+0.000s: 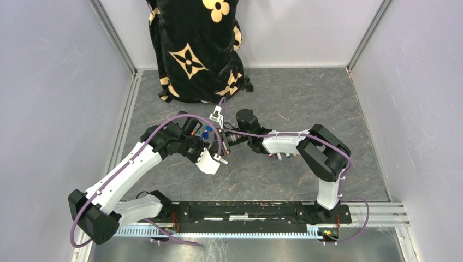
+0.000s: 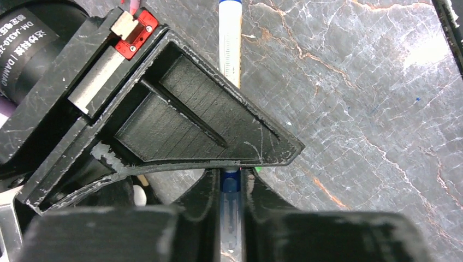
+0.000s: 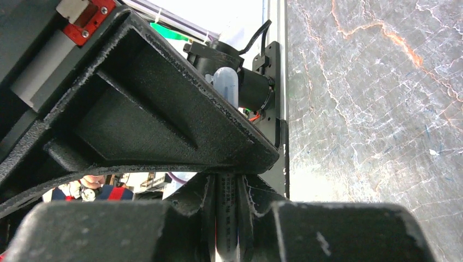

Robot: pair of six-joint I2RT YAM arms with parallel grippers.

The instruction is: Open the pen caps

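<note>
In the left wrist view my left gripper is shut on a blue translucent pen cap. The pen's white barrel runs on behind the right gripper's black finger, which crosses just ahead. In the right wrist view my right gripper is shut on the printed barrel of that pen. From above, the left gripper and right gripper meet tip to tip at mid-table. Three loose blue pen caps lie beside them.
Several pens with coloured ends lie partly under the right forearm. A black cloth with a tan flower pattern hangs at the back. Grey walls close in both sides, and a black rail runs along the near edge.
</note>
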